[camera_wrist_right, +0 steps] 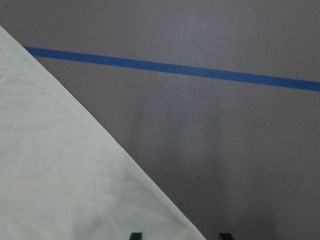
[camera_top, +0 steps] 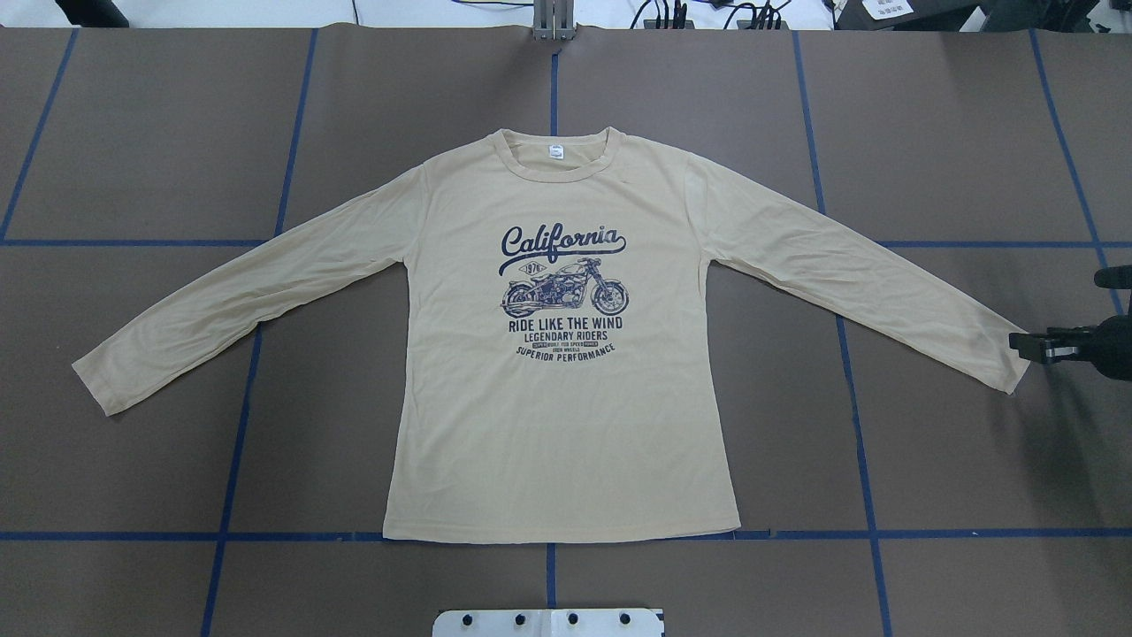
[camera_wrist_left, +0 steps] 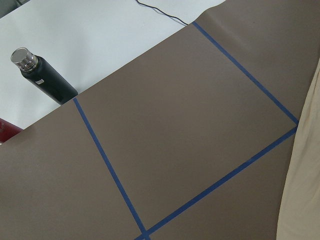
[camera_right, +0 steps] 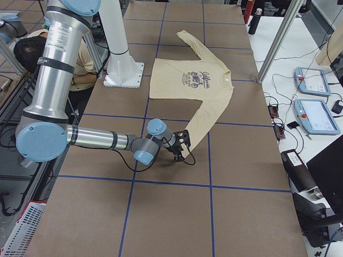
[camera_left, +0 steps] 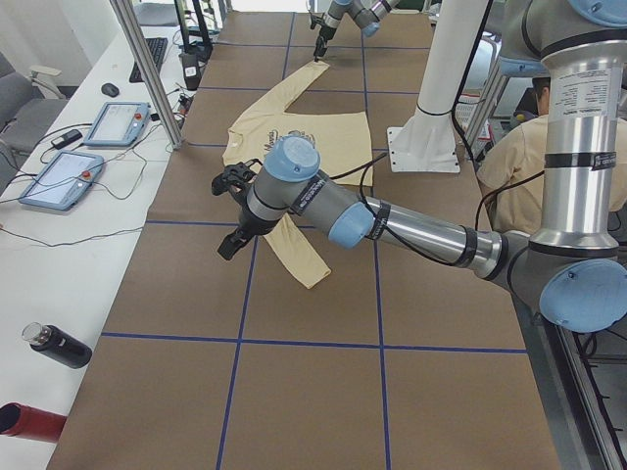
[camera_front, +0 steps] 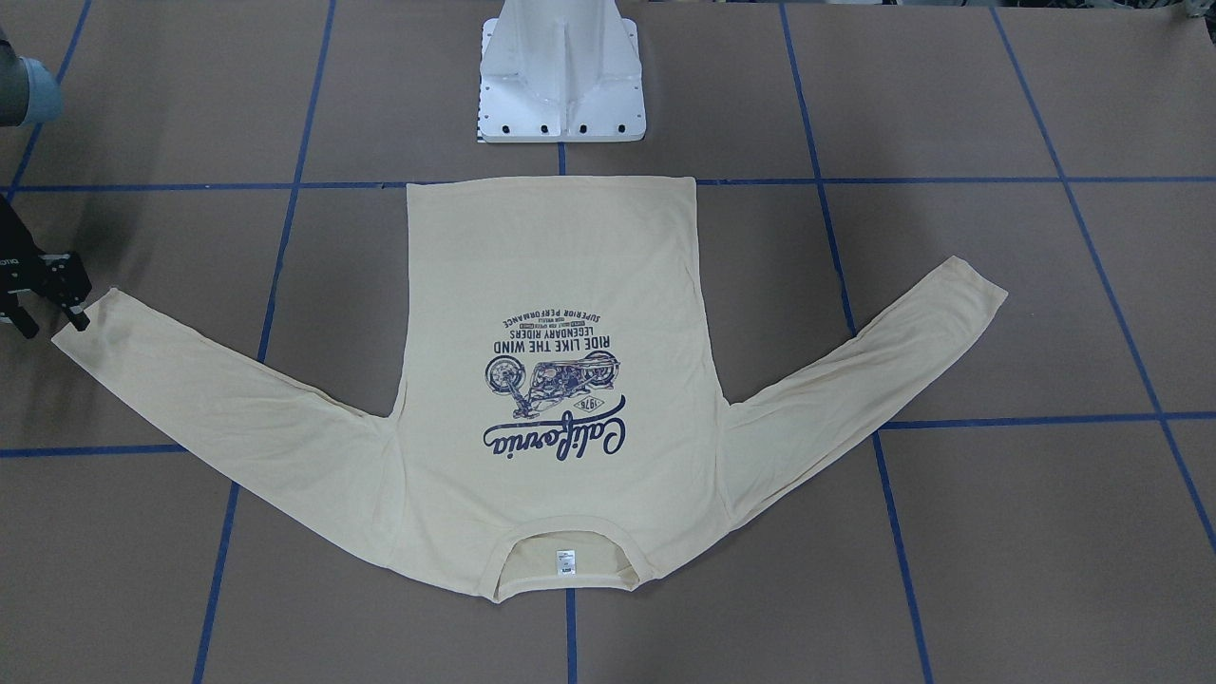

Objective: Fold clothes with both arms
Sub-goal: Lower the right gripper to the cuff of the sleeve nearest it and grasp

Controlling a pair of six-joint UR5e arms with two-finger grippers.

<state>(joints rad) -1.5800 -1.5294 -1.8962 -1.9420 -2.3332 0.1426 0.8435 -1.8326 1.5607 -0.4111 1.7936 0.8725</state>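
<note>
T-shirt [camera_top: 566, 425] lies flat; right end effector [camera_top: 1017, 345], partly cropped, gapes beside cuff [camera_top: 1004, 372]; left end effector [camera_left: 232, 211] grip indiscernible

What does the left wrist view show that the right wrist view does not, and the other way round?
Only the left wrist view: a black bottle on the white desk beyond the table cover. Only the right wrist view: the right gripper, the tips of its fingers at the bottom edge, set apart. Both: the cream shirt, blue tape and the brown table cover.
</note>
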